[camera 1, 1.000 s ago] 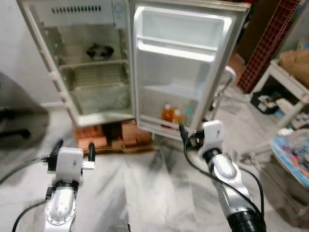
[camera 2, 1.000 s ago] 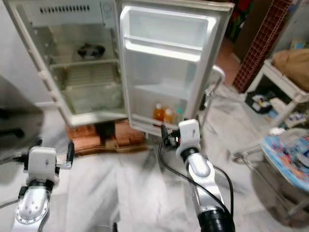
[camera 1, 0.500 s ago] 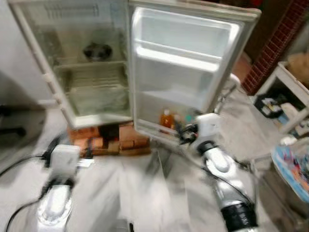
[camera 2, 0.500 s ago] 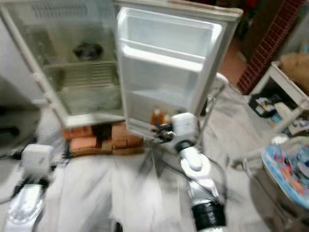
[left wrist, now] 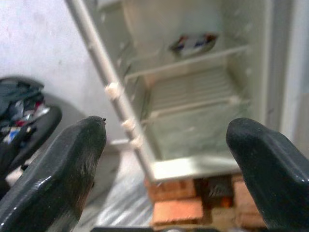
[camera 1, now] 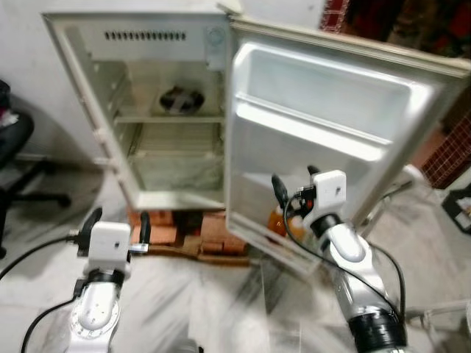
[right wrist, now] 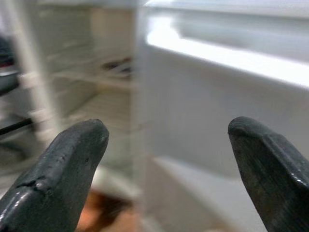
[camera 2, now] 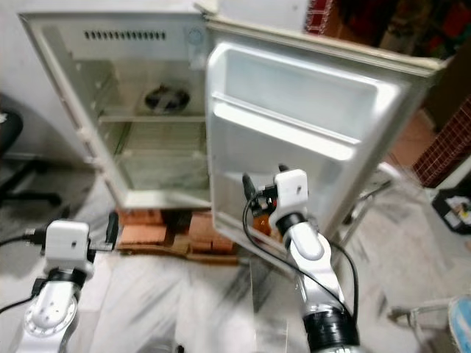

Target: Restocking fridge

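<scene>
The small white fridge (camera 1: 103, 140) stands open on bricks, its door (camera 1: 331, 125) swung out toward me. A dark bowl (camera 1: 176, 98) sits on the upper shelf; the same bowl (left wrist: 193, 43) appears in the left wrist view. Orange bottles (camera 1: 277, 221) stand in the door's bottom shelf. My right gripper (camera 1: 293, 180) is open and empty, held just in front of the door's inner face above the bottles. My left gripper (camera 1: 118, 218) is open and empty, low before the cabinet. Both wrist views show their fingers (right wrist: 63, 164) spread wide with nothing between.
Red bricks (camera 1: 213, 229) prop the fridge off the marble floor (camera 1: 221, 309). A black office chair (camera 1: 18, 143) stands at the left. A white metal frame (camera 1: 390, 195) shows beyond the door's edge at the right, with a red metal lattice (camera 1: 450, 143) behind.
The camera has swung left and nearer, so the fridge looks bigger and the right-hand shelving has left the picture. My right gripper now sits higher against the door, above the bottles.
</scene>
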Controlling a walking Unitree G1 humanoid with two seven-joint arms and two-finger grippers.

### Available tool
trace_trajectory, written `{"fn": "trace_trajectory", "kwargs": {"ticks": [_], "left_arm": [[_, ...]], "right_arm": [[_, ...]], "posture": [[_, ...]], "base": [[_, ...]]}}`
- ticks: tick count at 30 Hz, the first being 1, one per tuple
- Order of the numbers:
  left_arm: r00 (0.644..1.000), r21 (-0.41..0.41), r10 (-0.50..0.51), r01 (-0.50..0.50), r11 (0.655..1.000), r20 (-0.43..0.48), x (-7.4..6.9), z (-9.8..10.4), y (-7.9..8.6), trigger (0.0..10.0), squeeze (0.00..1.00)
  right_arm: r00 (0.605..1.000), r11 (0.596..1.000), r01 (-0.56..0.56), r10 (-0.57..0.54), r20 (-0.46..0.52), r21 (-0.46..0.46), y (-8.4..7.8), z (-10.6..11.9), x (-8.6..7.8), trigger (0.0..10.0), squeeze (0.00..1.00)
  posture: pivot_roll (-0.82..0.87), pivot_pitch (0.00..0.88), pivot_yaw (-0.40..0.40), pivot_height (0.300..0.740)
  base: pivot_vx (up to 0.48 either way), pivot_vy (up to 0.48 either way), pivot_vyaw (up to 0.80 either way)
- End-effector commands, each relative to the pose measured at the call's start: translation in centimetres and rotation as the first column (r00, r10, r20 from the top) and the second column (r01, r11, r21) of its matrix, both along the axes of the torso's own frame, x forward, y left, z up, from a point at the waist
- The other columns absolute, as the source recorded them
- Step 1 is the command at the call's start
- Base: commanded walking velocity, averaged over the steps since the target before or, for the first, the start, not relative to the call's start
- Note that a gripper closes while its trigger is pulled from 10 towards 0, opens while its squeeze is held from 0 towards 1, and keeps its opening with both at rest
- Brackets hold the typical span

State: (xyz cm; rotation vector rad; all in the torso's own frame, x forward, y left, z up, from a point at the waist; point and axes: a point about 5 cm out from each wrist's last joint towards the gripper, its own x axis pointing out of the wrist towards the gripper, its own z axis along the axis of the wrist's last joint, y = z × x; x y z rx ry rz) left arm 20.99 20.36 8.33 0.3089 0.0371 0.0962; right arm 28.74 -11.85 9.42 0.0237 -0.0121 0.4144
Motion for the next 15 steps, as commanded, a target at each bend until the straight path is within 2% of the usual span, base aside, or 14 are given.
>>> {"fn": "trace_trajectory", "kwargs": {"ticks": [1,5,7,13,15], "left_arm": [[1.000,-0.008,-0.016,0.016,1.000,0.000,-0.1,0.1,-0.3,10.0,0.00],[0.999,-0.008,-0.039,0.039,0.999,0.002,0.0,0.1,-0.6,10.0,0.00],[0.999,-0.007,-0.044,0.044,0.999,0.004,0.0,0.1,-0.7,10.0,0.00],[0.999,-0.011,-0.049,0.049,0.999,0.005,0.0,0.1,-0.8,10.0,0.00],[0.999,-0.010,-0.052,0.052,0.999,0.003,0.0,0.1,-0.8,10.0,0.00]], "right_arm": [[0.989,0.991,-0.129,0.131,-0.069,0.028,0.2,-0.8,-1.2,10.0,0.00],[0.937,0.955,-0.294,0.294,-0.192,0.028,0.6,-2.4,-2.7,10.0,0.00],[0.936,0.958,-0.287,0.285,-0.208,0.020,0.4,-2.7,-2.6,10.0,0.00],[0.925,0.950,-0.312,0.305,-0.227,0.006,0.4,-2.9,-2.5,10.0,0.00],[0.898,0.930,-0.366,0.346,-0.272,-0.027,0.5,-3.5,-2.9,10.0,0.00]], "posture": [[0.05,0.039,-0.025,0.740],[0.05,0.037,-0.026,0.740],[0.05,0.037,-0.026,0.740],[0.05,0.036,-0.027,0.740],[0.05,0.036,-0.029,0.740]], "base": [[0.000,0.000,0.00],[0.000,0.000,0.00],[0.000,0.000,0.00],[0.000,-0.426,0.00],[0.000,-0.480,0.00]]}}
